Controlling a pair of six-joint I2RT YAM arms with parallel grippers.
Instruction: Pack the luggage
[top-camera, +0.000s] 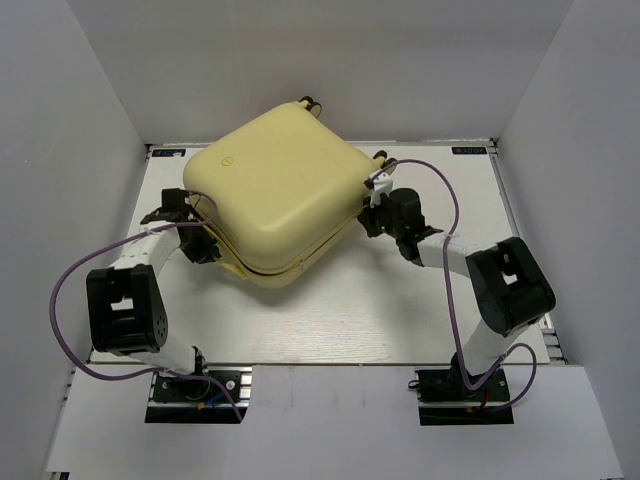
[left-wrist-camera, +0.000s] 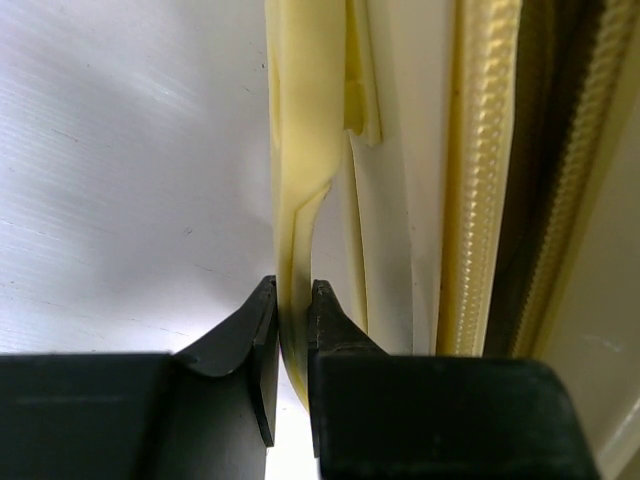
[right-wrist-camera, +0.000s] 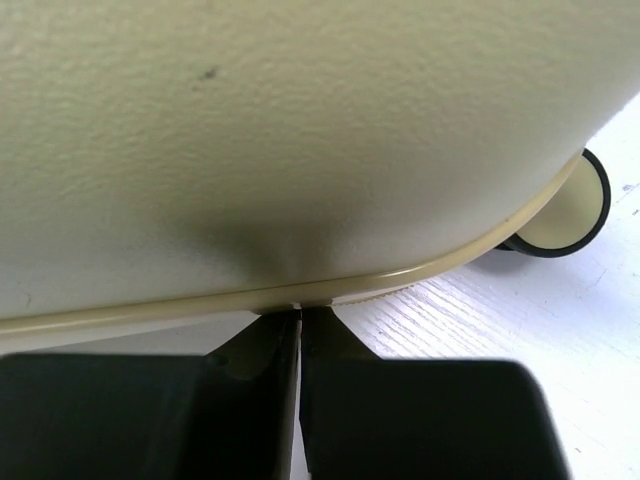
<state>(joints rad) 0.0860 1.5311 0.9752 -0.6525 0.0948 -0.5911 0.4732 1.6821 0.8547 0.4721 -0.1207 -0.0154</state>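
Observation:
The luggage (top-camera: 275, 195), a pale yellow hard-shell suitcase, lies nearly closed and turned cornerwise on the white table (top-camera: 330, 320). My left gripper (top-camera: 200, 243) is at its left lower side. In the left wrist view that gripper (left-wrist-camera: 293, 290) is shut on a thin yellow strip (left-wrist-camera: 300, 150) along the shell's edge, beside the zipper teeth (left-wrist-camera: 480, 180). At the suitcase's right side is my right gripper (top-camera: 372, 215). In its wrist view the right gripper (right-wrist-camera: 300, 315) is shut, tips touching the rim under the shell (right-wrist-camera: 300, 130). Whether anything thin sits between them is unclear.
A caster wheel (right-wrist-camera: 560, 215) rests on the table to the right of my right gripper; two more wheels (top-camera: 308, 101) show at the suitcase's far corner. White walls close in the table on three sides. Purple cables (top-camera: 455, 290) loop off both arms.

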